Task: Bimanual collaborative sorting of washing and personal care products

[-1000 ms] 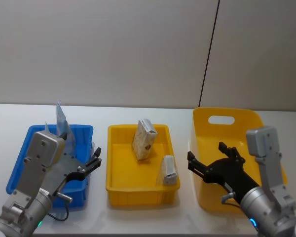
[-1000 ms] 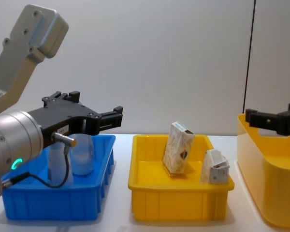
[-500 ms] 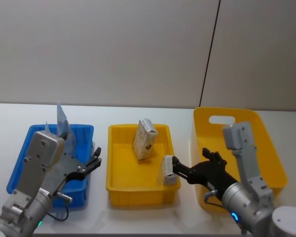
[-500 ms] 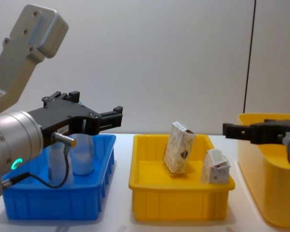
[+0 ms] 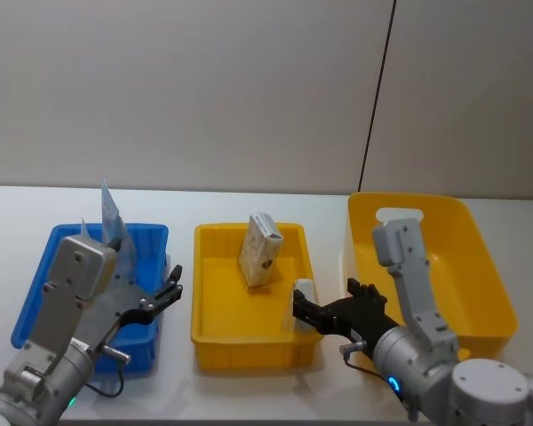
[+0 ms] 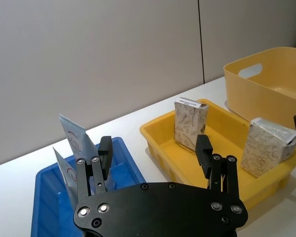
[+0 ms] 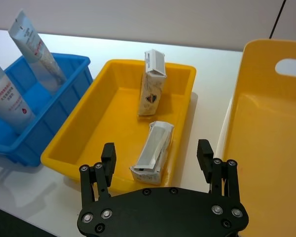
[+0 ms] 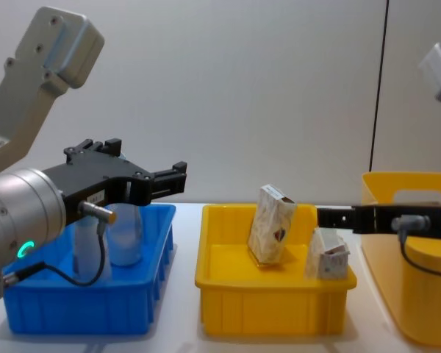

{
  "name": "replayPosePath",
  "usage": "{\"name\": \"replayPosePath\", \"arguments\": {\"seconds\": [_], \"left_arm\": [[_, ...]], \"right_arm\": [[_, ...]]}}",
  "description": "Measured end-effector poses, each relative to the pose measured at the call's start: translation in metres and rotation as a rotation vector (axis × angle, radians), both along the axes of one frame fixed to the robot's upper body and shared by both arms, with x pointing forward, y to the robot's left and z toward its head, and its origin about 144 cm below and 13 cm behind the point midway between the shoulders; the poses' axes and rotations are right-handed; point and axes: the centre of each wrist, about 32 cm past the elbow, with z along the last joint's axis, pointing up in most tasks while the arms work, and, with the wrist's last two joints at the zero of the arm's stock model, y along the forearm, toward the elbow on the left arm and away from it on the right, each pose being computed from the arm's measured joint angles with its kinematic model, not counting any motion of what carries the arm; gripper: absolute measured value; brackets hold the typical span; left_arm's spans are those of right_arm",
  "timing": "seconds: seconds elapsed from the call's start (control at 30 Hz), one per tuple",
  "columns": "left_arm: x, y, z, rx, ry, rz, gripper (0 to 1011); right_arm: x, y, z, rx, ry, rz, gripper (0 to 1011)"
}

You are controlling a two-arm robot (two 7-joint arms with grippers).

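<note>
Two pale blue squeeze tubes point(image 5: 113, 217) stand in the blue tray point(image 5: 35, 293). In the yellow tray point(image 5: 213, 342), a beige patterned carton point(image 5: 260, 250) stands upright and a small whitish packet point(image 5: 304, 288) lies by the front right corner. My left gripper point(image 5: 172, 284) hangs open over the blue tray's right side, holding nothing. My right gripper point(image 7: 156, 149) is open just above the packet point(image 7: 155, 140), one finger on each side of it. From the side, the right gripper point(image 8: 327, 217) sits slightly higher than the packet point(image 8: 329, 256).
A tall yellow handled bin point(image 5: 480, 257) stands right of the yellow tray, close to my right arm. The three containers sit in a row on a white table, with a grey wall behind them.
My right gripper has swung left, from over the yellow bin to over the packet in the yellow tray. The left arm has not moved.
</note>
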Motion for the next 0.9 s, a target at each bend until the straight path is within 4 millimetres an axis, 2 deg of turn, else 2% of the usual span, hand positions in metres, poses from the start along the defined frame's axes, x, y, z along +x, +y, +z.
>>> {"name": "replayPosePath", "arguments": {"seconds": [0.9], "left_arm": [[0.0,0.0,0.0,0.0,0.0,0.0,1001]], "right_arm": [[0.028,0.029,-0.014,0.017,0.118,-0.036,1004]]}}
